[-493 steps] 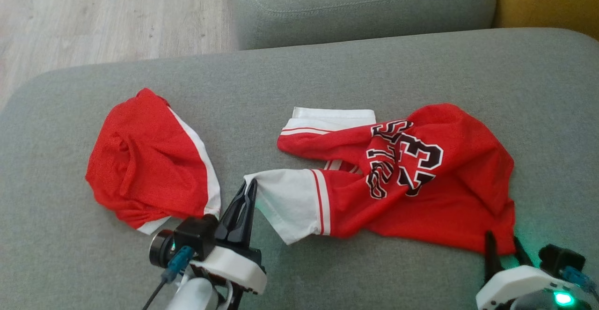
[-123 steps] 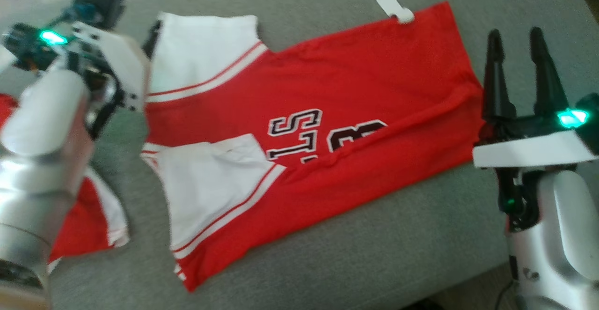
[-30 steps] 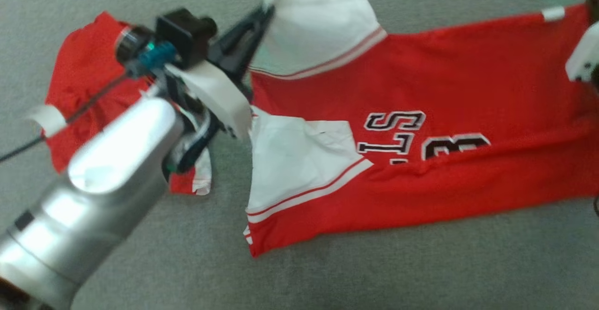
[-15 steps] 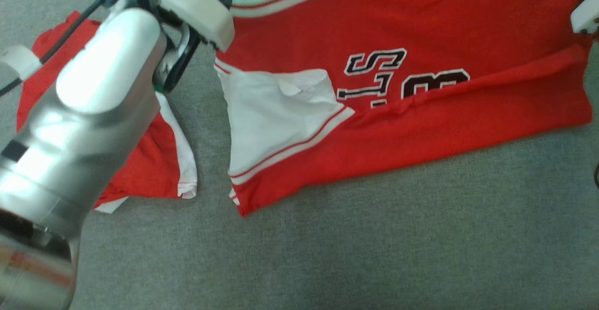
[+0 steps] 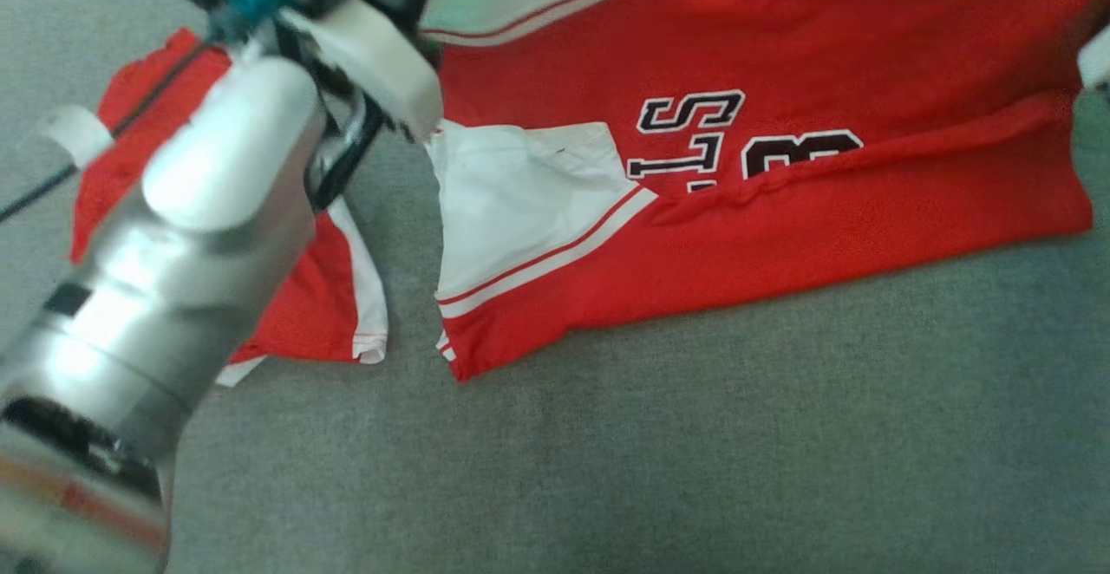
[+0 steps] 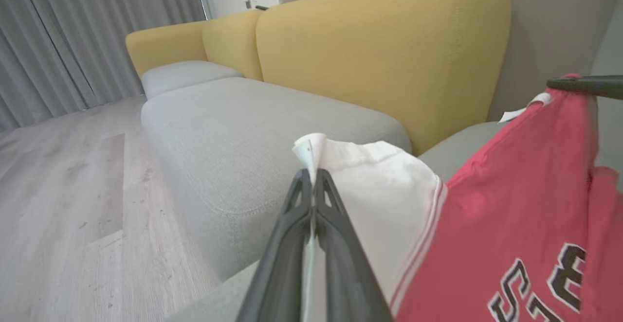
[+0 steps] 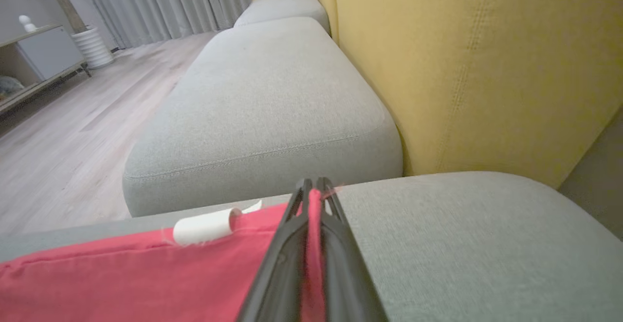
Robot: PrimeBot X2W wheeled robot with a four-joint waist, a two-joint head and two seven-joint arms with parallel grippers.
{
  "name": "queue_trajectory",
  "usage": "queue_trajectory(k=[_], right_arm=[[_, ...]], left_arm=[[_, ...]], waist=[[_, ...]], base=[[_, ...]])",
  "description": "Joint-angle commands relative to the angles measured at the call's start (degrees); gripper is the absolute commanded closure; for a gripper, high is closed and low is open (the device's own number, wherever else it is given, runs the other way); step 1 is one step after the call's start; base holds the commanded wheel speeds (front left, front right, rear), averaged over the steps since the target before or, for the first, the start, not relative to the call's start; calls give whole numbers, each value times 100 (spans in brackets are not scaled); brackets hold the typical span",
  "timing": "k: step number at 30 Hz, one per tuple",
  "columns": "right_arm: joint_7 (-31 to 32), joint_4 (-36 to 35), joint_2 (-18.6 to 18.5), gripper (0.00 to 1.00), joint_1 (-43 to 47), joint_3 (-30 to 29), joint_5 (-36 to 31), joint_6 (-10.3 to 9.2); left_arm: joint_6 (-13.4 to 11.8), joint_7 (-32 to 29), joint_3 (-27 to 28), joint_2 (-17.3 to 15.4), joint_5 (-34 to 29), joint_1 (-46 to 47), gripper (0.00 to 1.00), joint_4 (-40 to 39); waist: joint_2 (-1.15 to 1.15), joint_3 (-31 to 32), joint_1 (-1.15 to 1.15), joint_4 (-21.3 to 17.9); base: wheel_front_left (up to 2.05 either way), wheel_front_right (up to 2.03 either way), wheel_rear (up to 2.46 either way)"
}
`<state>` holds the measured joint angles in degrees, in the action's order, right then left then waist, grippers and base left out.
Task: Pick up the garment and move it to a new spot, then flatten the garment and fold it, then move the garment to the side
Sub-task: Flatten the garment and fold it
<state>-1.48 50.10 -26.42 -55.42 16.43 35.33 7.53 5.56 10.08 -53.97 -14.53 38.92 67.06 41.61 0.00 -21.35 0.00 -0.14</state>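
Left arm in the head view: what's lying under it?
A red garment with white trim, lying on the grey cushion. The arm covers its middle, so its full shape is hidden.

A grey seat cushion spreads across the head view; red shorts with a white side stripe lie on it at nine o'clock; in the left wrist view a yellow backrest rises at twelve, grey curtains hang at ten, wood floor lies at eight; in the right wrist view a white ribbed pot stands at ten.
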Motion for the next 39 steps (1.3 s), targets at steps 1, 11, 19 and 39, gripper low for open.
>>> queue_trajectory(k=[1, 11, 19, 39], right_arm=[[96, -156, -239, 100, 232, 116, 266, -4], [1186, -618, -892, 100, 1193, 817, 1148, -4], [1933, -1010, -1658, 100, 1708, 1621, 1171, -4], [2515, -875, -1629, 0, 1743, 1929, 1666, -4]], left_arm=[[60, -120, 79, -289, 129, -68, 100, -293], [56, -1781, -432, -1144, 806, -1331, 100, -2346], [-344, -3140, -693, -1924, 1475, -2049, 100, -4089], [-654, -3189, -1088, -1886, 925, -2157, 0, -3849]], waist=[[0, 142, 0, 79], [0, 603, 0, 214], [0, 767, 0, 189], [0, 818, 0, 48]], base=[[0, 0, 0], [0, 0, 0], [0, 0, 0], [0, 0, 0]])
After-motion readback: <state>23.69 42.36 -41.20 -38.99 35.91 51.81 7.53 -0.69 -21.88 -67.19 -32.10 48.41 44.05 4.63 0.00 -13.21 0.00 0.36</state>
